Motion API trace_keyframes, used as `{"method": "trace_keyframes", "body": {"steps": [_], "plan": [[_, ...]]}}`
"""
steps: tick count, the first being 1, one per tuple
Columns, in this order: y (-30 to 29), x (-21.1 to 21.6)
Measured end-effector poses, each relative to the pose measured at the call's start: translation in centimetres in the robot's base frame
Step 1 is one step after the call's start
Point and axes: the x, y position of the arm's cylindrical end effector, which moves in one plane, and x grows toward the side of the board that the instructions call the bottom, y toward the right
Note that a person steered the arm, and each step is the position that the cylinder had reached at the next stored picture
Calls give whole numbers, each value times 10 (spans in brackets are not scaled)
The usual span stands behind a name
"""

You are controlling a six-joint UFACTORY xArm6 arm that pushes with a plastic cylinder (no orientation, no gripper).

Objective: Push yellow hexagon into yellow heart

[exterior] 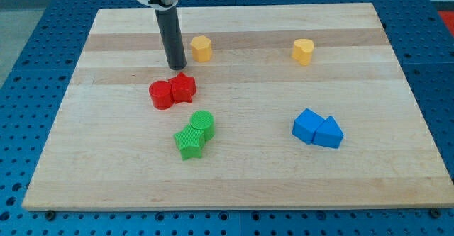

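Observation:
The yellow hexagon [201, 48] sits on the wooden board near the view's top, left of centre. The yellow heart [303, 51] sits at about the same height, well to the view's right of it. My tip [176, 67] is on the board just to the left of and slightly below the yellow hexagon, with a small gap between them. It stands right above the red blocks.
A red cylinder [161, 94] and a red star-like block [183, 87] touch just below my tip. A green cylinder [202, 123] and a green ribbed block [189, 142] sit lower. Two blue blocks [317, 129] lie at the right. The board's edge [234, 206] runs along the bottom.

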Motion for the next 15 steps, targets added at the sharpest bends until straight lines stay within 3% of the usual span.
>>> {"method": "trace_keyframes", "body": {"steps": [2,7,9,11,12,13,14,15], "plan": [[-14,-52],[-14,-21],[70,-21],[71,-21],[32,-21],[20,-28],[23,-62],[32,-60]]}}
